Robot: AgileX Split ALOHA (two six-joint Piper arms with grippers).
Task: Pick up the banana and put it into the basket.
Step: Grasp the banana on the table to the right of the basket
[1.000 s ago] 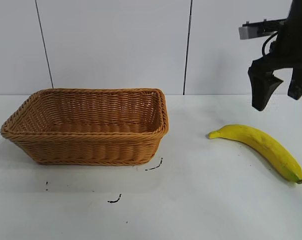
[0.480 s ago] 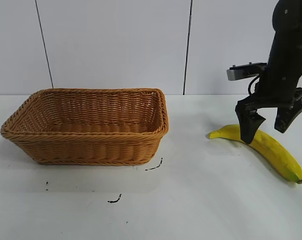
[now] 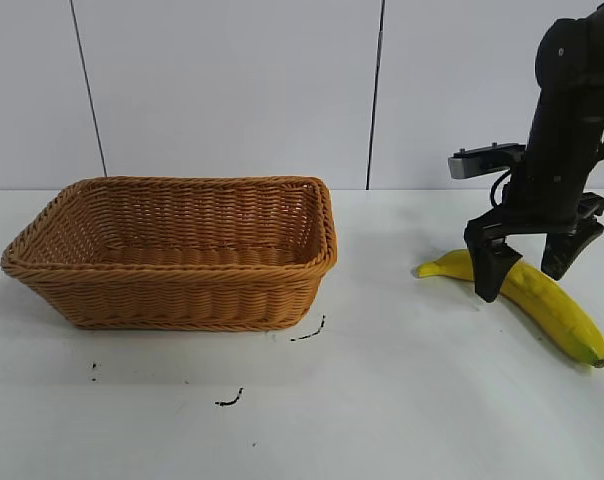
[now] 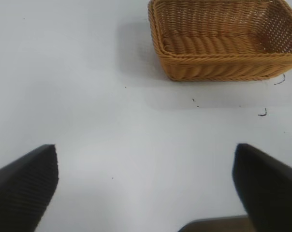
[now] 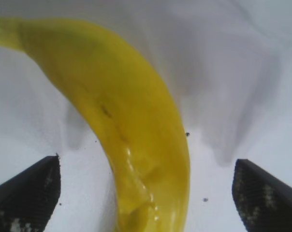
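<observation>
one banana (image 3: 527,297) on surface (image 3: 382,400): light, soft, smooth-skinned; grip mid-body gently. right gripper (image 3: 527,272) fingers spread, straddling it. left gripper (image 4: 146,186) released, idle, away from basket (image 3: 172,250).

No legible text, labels, brand marks, numbers or signs found in any view. The small black marks on the tabletop (image 3: 232,398) near the basket (image 3: 172,250) are irregular squiggles, not readable characters.
</observation>
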